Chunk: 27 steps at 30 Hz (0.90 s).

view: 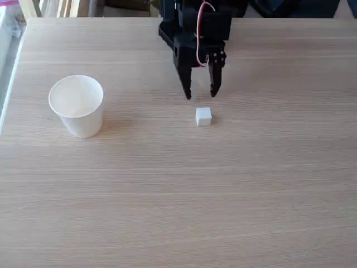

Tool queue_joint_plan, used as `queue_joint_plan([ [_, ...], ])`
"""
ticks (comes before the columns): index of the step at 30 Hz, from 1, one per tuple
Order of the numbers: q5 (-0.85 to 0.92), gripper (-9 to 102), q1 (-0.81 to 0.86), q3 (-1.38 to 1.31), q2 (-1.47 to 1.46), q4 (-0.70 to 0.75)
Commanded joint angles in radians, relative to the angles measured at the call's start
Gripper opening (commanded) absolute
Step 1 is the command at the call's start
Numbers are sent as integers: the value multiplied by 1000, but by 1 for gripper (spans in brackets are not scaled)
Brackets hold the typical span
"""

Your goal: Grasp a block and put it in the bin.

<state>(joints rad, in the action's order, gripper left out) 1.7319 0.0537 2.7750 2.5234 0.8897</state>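
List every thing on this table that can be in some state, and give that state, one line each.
gripper: open, fingertips pointing down, just behind the block, holding nothing.
block: lying on the table, free, not gripped.
paper cup: upright, mouth open, standing left of the block and well apart from it in the fixed view; nothing visible inside.

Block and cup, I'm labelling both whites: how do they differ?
The block is a tiny cube; the cup is round, tapered and far larger. The block lies just in front of the open gripper; the cup stands apart at the left. Both are plain white on the table.
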Motion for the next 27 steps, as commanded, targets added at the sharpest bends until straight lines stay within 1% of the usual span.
queue_joint_plan([
  [1,9,29,6,-57,-46,-28],
  [8,41,29,34,-87,-135,-118],
  [12,44,28,37,-112,-179,-143],
  [27,14,28,-2,-218,-298,-147],
])
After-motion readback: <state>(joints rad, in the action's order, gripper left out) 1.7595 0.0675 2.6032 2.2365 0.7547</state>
